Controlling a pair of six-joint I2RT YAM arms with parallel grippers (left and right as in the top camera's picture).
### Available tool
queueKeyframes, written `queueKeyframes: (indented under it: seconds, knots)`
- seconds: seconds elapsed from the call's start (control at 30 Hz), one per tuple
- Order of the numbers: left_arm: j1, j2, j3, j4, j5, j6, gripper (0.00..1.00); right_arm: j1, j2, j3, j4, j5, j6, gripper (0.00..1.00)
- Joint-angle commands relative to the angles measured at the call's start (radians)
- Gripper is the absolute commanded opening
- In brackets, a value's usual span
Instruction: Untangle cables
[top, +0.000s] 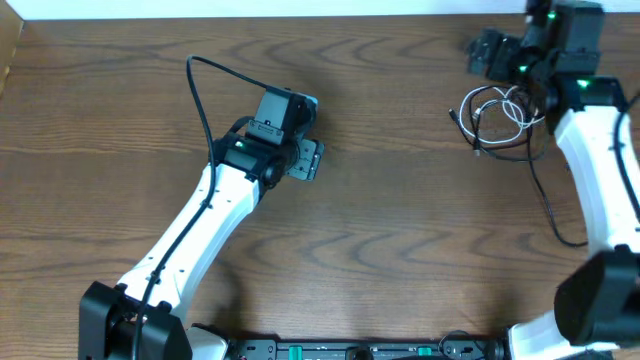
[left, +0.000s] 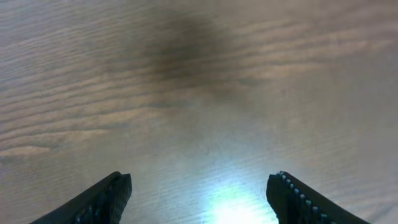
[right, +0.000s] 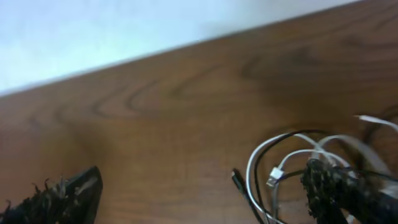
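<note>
Cables (right: 274, 179) lie looped together near the surface's (top: 400, 250) far right edge, well below the right claw (right: 202, 186); it is spread wide, likely to take a strand; left claw (left: 200, 186), wide and empty, hangs well apart

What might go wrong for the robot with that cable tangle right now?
The thin white cable and thin black cable loop on the table well below the open right gripper; moving down may snag them. The open left gripper hovers far away, so a one-handed pull might tighten the tangle.
</note>
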Motion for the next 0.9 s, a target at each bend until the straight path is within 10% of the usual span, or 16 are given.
queueKeyframes:
  seconds: [0.0,0.2,0.43,0.53,0.87]
  knots:
    - [0.064,0.005,0.007,0.019,-0.014,-0.164,0.75,0.063,0.087,-0.001,-0.021,-0.056,-0.13,0.99]
    - [0.224,0.005,0.007,0.003,0.026,-0.437,0.81,0.135,0.22,-0.001,-0.05,-0.019,-0.158,0.99]
    - [0.312,0.005,0.007,-0.048,0.134,-0.42,0.81,0.18,0.35,-0.001,-0.062,-0.015,-0.151,0.82]
    - [0.313,0.005,0.007,-0.079,0.126,-0.421,0.94,0.192,0.392,-0.001,-0.068,-0.016,-0.138,0.99]
    - [0.313,0.005,0.007,-0.095,0.126,-0.421,0.98,0.198,0.417,-0.001,-0.073,-0.019,-0.138,0.99]
